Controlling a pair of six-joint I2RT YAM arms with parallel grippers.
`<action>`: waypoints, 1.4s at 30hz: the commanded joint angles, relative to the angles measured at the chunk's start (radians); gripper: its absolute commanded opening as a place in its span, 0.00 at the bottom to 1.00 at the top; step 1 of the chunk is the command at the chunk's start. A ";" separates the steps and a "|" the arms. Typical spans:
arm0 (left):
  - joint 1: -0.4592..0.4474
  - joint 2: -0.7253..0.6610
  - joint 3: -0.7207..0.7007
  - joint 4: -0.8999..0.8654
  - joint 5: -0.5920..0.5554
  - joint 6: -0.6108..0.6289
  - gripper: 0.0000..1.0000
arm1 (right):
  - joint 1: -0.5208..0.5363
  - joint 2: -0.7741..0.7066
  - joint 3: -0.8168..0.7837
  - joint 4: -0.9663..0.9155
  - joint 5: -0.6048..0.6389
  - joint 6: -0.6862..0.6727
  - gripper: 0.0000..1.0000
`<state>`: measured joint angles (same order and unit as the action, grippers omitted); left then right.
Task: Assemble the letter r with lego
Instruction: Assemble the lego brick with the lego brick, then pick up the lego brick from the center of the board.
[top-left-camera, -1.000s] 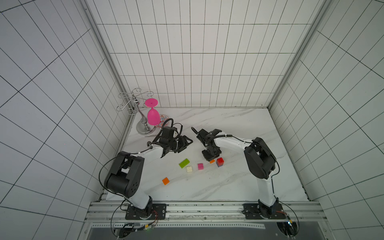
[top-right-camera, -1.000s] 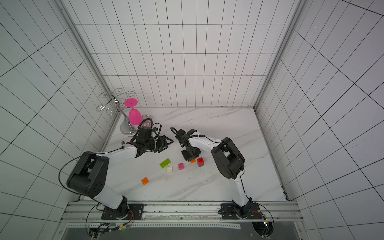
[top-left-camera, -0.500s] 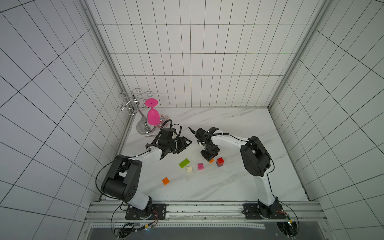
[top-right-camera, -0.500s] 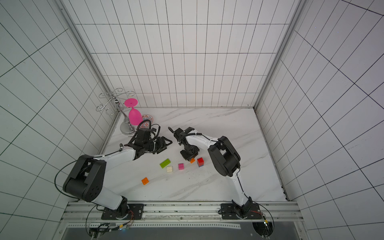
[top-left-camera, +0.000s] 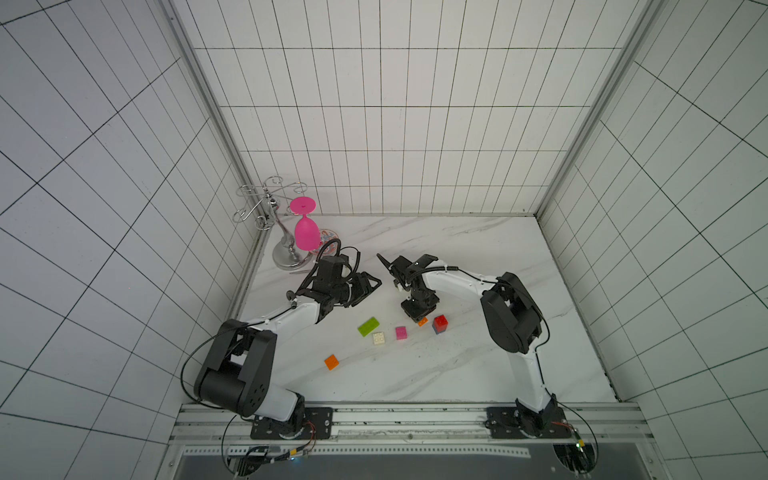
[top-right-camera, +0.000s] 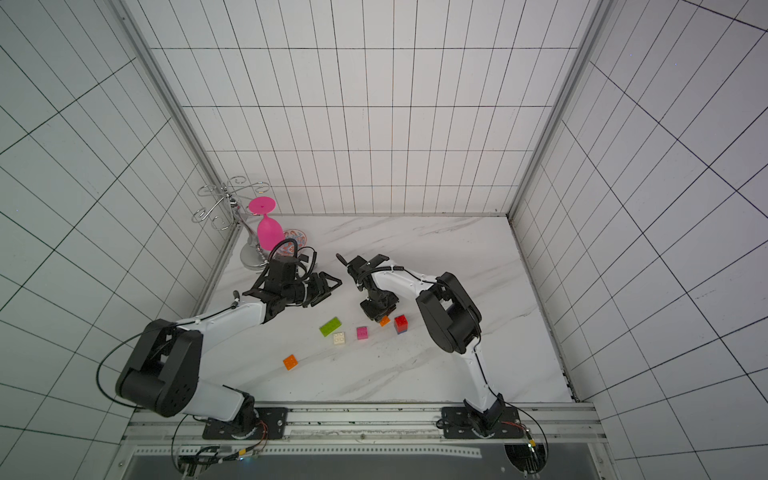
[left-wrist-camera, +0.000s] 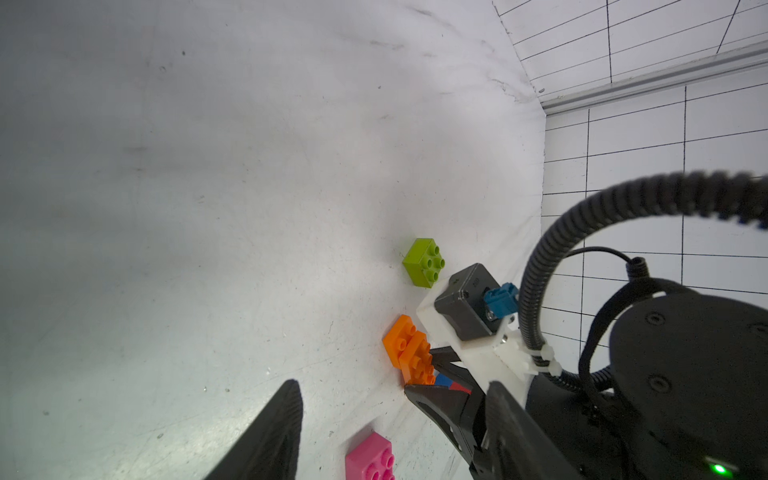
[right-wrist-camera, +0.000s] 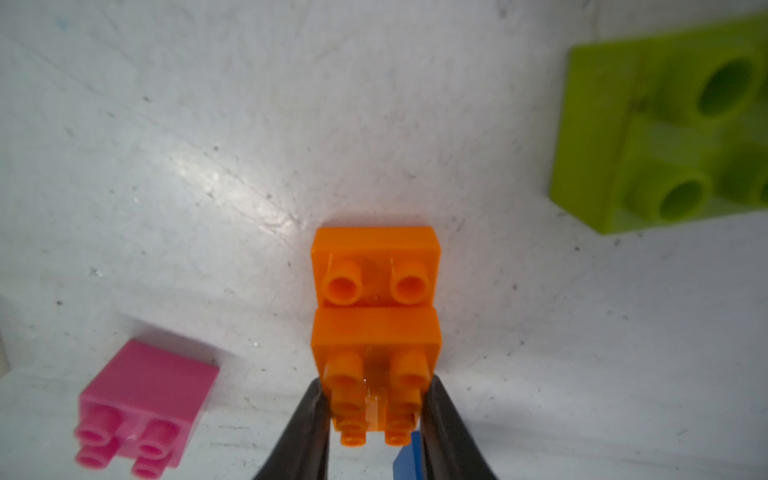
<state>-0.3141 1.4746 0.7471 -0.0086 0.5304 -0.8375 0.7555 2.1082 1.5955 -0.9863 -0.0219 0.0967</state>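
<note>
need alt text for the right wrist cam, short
The right gripper is shut on an orange lego piece, two studded bricks joined in a step, over the white marble table. A pink brick and a lime green brick lie nearby, clear of it; a blue sliver shows beside one finger.

both arms are built alike. the left arm (top-left-camera: 291, 318) and right arm (top-left-camera: 455, 282) have white shells on the long links and bulky black housings at the joints, with thin black cables looping alongside. the left gripper (top-left-camera: 368, 293) and right gripper (top-left-camera: 417, 319) are black, and their fingers (right-wrist-camera: 305, 432) taper to slim points. just behind the right claw, a dark grey camera box (left-wrist-camera: 465, 307) sits on a white bracket (left-wrist-camera: 494, 353). it carries a blue plug (left-wrist-camera: 500, 297), and a white cable tie (left-wrist-camera: 545, 359) holds a ribbed black hose (left-wrist-camera: 623, 195). further back, a round black housing (left-wrist-camera: 685, 353) shows recessed screws and a green light (left-wrist-camera: 719, 469).
</note>
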 joint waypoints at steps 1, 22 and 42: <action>0.003 -0.029 -0.017 0.004 -0.013 0.004 0.62 | -0.017 -0.020 -0.060 0.074 -0.031 0.011 0.36; 0.003 -0.039 -0.031 -0.005 -0.016 0.003 0.62 | -0.020 -0.223 -0.400 0.495 -0.071 0.023 0.32; 0.083 -0.300 0.051 -0.248 0.195 0.041 0.86 | 0.041 -0.516 -0.291 0.378 -0.197 -0.202 0.00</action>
<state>-0.2344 1.2247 0.7628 -0.1951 0.6411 -0.8146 0.7647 1.6356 1.2526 -0.5461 -0.1638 -0.0101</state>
